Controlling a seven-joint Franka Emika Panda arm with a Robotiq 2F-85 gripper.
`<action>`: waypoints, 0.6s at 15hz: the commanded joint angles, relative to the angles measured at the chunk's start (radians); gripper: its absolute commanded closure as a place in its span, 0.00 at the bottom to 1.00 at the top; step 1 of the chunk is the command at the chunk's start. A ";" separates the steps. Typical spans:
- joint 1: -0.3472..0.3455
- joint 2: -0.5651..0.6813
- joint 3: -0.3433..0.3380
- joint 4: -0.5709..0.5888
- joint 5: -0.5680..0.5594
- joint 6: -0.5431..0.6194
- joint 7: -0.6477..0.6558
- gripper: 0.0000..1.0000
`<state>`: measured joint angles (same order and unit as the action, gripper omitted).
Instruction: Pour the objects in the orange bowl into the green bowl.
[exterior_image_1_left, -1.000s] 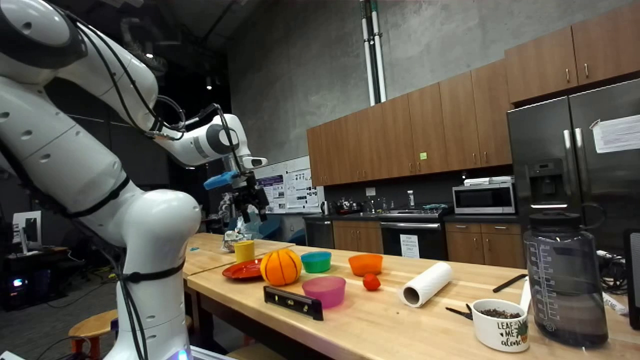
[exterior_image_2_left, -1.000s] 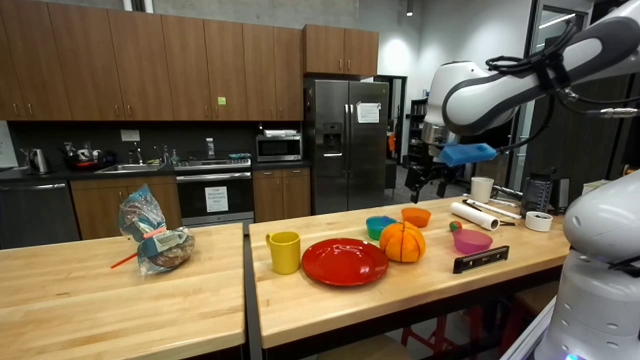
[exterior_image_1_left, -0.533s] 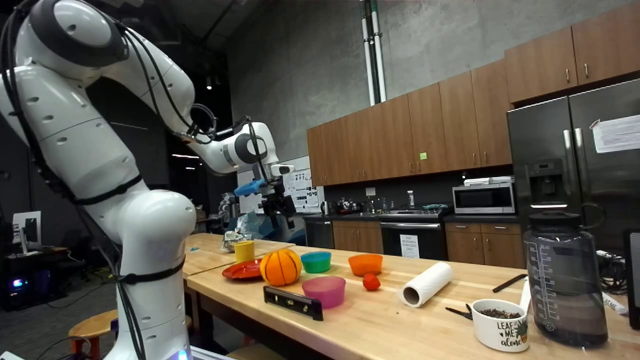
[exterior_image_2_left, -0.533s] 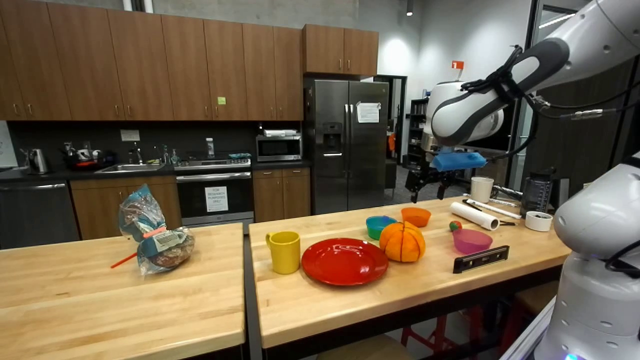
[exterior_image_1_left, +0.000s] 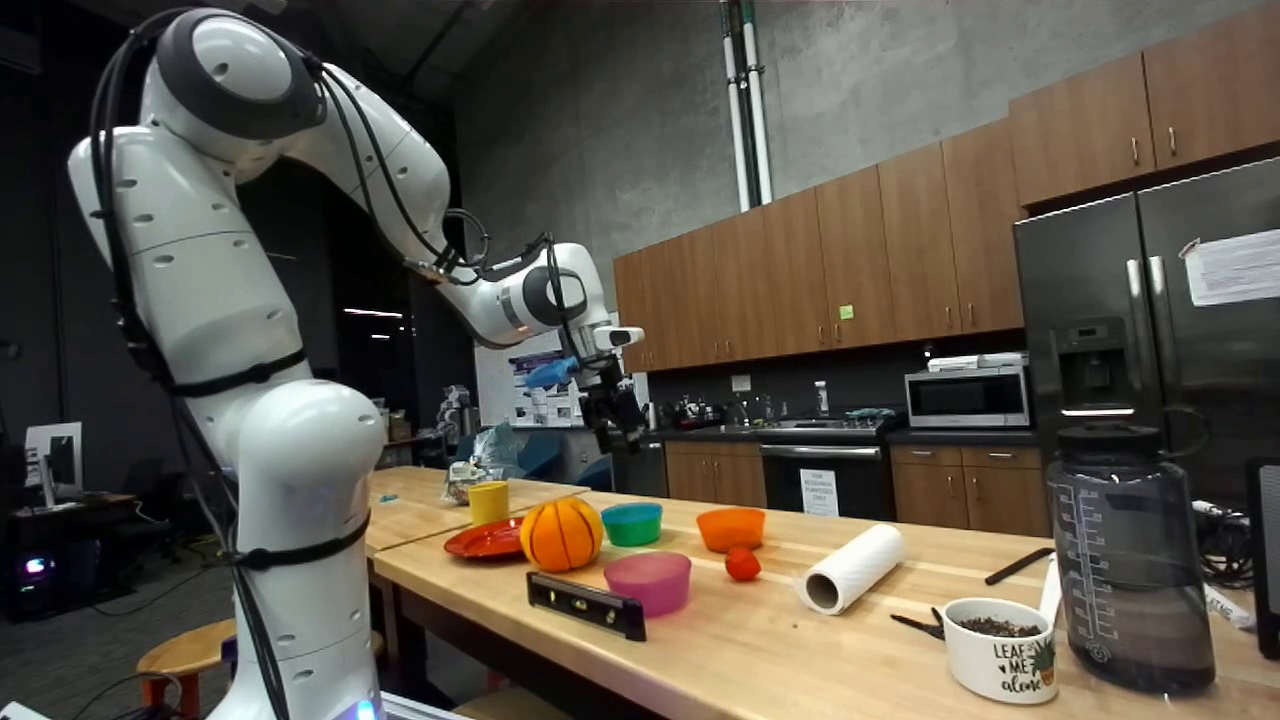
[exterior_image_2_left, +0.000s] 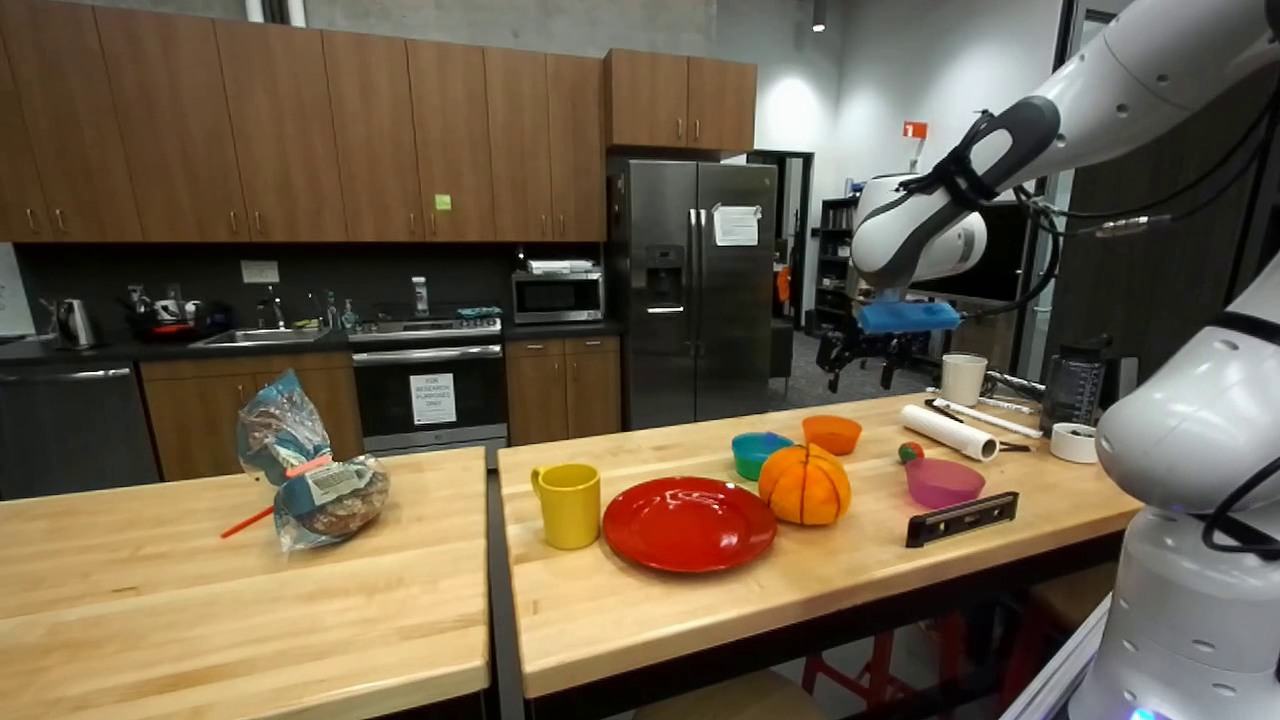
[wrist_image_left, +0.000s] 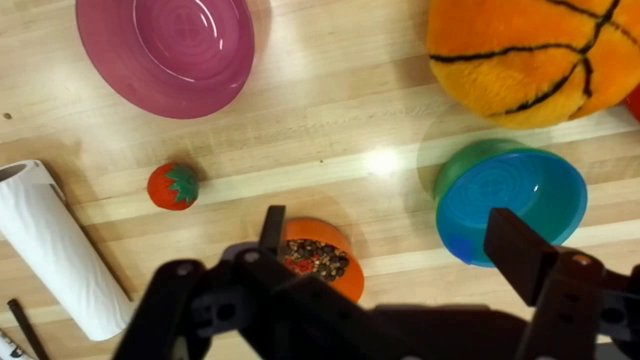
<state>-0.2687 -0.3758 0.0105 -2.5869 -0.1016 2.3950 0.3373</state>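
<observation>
My fingers stand wide, holding nothing, above the desk; the orange bowl sits below them, nearer the finger at the wrist view's left and partly hidden behind it. I judge it light, slightly springy plastic, smooth enough to slip, its loose bits likely to spill at a jolt, so I'd pinch the wall on the side away from the green bowl, which lies below my other finger. It stands upright, mouth up, and looks round, so I see no long axis
</observation>
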 joint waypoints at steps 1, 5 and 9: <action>-0.017 0.068 -0.032 0.075 -0.038 -0.010 0.040 0.00; 0.004 0.060 -0.057 0.065 -0.021 -0.003 0.019 0.00; 0.004 0.069 -0.059 0.071 -0.021 -0.003 0.023 0.00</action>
<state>-0.2813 -0.3069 -0.0320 -2.5173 -0.1157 2.3950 0.3557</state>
